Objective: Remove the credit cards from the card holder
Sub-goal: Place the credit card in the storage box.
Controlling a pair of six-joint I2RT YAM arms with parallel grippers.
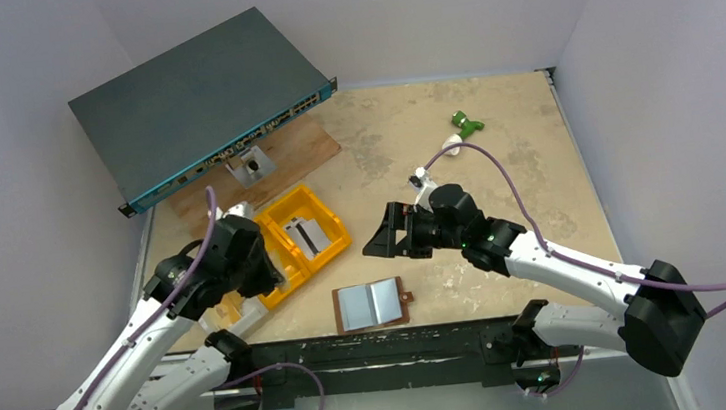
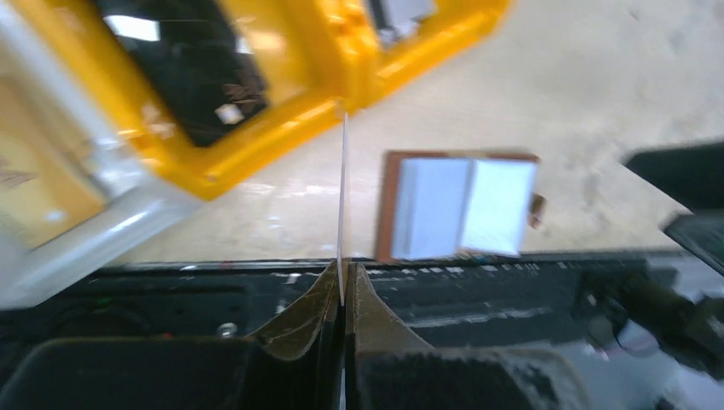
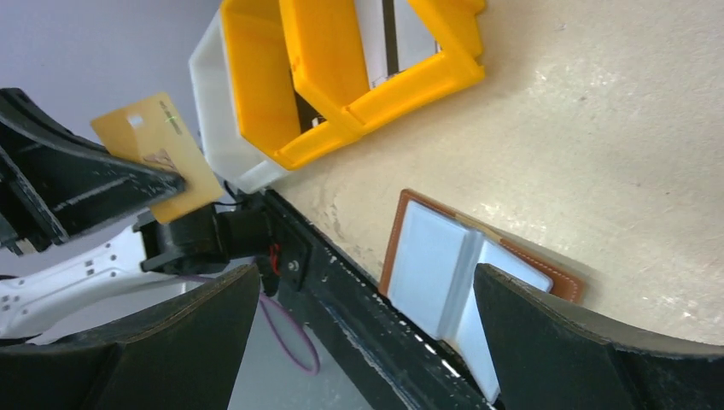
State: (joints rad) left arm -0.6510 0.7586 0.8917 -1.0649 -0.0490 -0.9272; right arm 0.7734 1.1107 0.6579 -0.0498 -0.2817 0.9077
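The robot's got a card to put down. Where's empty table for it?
Widest bare patch: tan tabletop between the dark network switch, small green plastic piece and right gripper. A narrow strip lies between the yellow plastic bins and open brown leather wallet. The left side is crowded.

A dark network switch [image 1: 193, 96] is sitting over a wooden board [image 1: 306, 156] on the bench [image 1: 517, 180]. Yellow bins [image 1: 334, 240] are lying just beside.

Card holder [image 1: 373, 305] open (no cards showing inside)
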